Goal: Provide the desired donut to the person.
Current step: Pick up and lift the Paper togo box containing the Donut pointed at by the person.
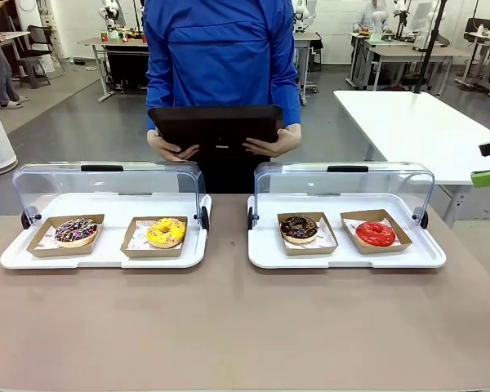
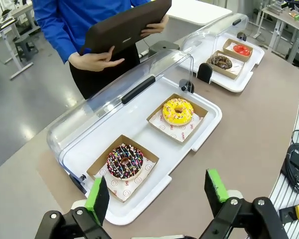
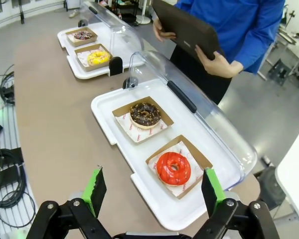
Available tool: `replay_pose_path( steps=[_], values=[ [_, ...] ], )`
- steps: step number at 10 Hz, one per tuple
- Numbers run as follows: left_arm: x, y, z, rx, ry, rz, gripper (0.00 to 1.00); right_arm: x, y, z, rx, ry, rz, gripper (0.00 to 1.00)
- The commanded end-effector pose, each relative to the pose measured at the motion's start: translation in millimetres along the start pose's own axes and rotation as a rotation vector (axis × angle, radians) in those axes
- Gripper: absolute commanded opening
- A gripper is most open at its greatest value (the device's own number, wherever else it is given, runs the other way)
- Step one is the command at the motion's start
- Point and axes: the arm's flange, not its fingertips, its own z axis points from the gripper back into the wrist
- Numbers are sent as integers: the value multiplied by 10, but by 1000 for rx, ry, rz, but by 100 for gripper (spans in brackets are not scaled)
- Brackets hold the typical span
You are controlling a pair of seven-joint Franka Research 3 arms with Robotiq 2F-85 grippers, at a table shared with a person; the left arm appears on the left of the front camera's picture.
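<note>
Four donuts sit on the table [image 1: 229, 327], each in its own brown paper boat, and none is lifted. The left serving tray [image 1: 104, 260] holds the sprinkled chocolate donut [image 1: 76, 231] at its outer end and the yellow donut [image 1: 165, 232] toward the middle. The right serving tray [image 1: 347, 261] holds the dark-glazed donut [image 1: 299, 228], apparently flecked with pale bits, toward the middle, and the red donut [image 1: 376, 233] at its outer end.

Both clear lids, the left lid [image 1: 106, 184] and the right lid [image 1: 343, 186], are swung back and stand along the far edges, so the boats are open from above and from the robot's side. A narrow strip of bare tabletop parts the two serving trays. A broad bare stretch runs between their near rims and the robot's edge.

The left gripper [image 2: 157, 190] hangs high and out to the left of the left serving tray, away from the sprinkled chocolate donut, its jaws spread wide with nothing between them. The right gripper [image 3: 152, 190] hangs high and out to the right of the right serving tray, away from the red donut, equally wide and holding nothing.

Beyond the lids, at the far edge, the person [image 1: 220, 57] stands facing the gap, holding a black tray [image 1: 216, 129] tilted up in both hands.
</note>
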Motion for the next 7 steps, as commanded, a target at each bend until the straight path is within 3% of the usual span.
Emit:
replay_pose_path(
  steps=[1,7],
  values=[
    [-2,-2,0,-2,1,0,100,-14,-11,21,-5,-6,-5,100],
    [-2,-2,0,-2,1,0,100,-14,-11,21,-5,-6,-5,100]
  ],
)
